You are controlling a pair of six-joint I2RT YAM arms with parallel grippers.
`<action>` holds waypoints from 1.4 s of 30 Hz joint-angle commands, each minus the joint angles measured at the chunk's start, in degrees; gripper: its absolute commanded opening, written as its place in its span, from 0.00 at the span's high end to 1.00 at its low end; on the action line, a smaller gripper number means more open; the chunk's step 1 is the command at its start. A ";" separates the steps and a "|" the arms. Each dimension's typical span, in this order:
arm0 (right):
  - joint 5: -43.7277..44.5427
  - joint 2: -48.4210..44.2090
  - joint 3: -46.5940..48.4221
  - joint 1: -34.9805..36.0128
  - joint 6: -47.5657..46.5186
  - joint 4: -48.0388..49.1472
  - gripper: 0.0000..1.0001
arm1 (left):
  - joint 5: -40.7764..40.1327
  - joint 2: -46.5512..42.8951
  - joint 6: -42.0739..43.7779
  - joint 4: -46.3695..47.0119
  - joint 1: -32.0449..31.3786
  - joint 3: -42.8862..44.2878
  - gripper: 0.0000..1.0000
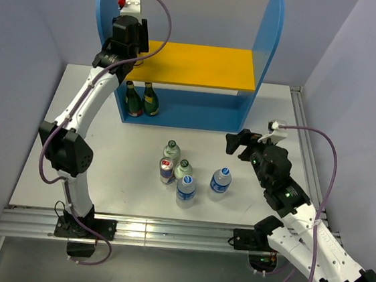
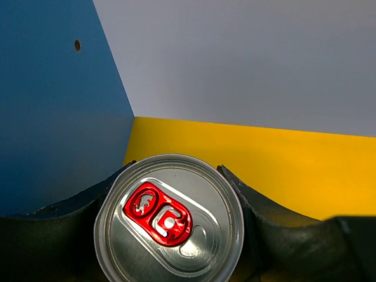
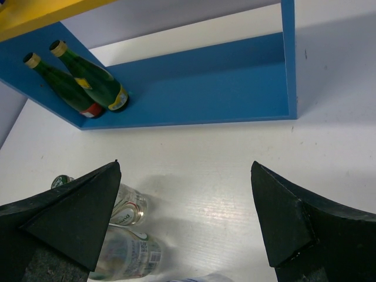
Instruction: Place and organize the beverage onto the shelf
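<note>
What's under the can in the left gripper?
The yellow upper board lies beneath the can, beside the blue side panel. The left gripper is shut on the can. The can's body covers its base, so contact with the board cannot be seen.

Silver can [image 2: 169,220] with a red pull tab, clamped in the left tool [image 2: 174,176] (black fingers hugging both sides). Yellow board [image 2: 294,164] just behind it, blue side panel [image 2: 59,106] on the left.
</note>
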 commanded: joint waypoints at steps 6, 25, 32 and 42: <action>1.06 -0.01 0.16 0.42 -0.30 1.35 0.01 | -0.90 -5.78 -0.86 1.97 0.18 -5.28 0.01; 1.85 -0.10 0.07 0.42 -0.04 1.26 0.01 | -21.29 -39.41 -8.05 -1.55 -26.33 -39.83 0.01; 3.78 -0.19 -0.28 0.50 0.76 1.09 0.01 | -28.57 -47.80 -28.24 -7.51 -43.57 -61.52 0.01; 4.66 -0.63 0.16 0.42 0.93 0.03 0.01 | -27.98 -46.74 -46.21 -11.49 -58.09 -72.49 0.01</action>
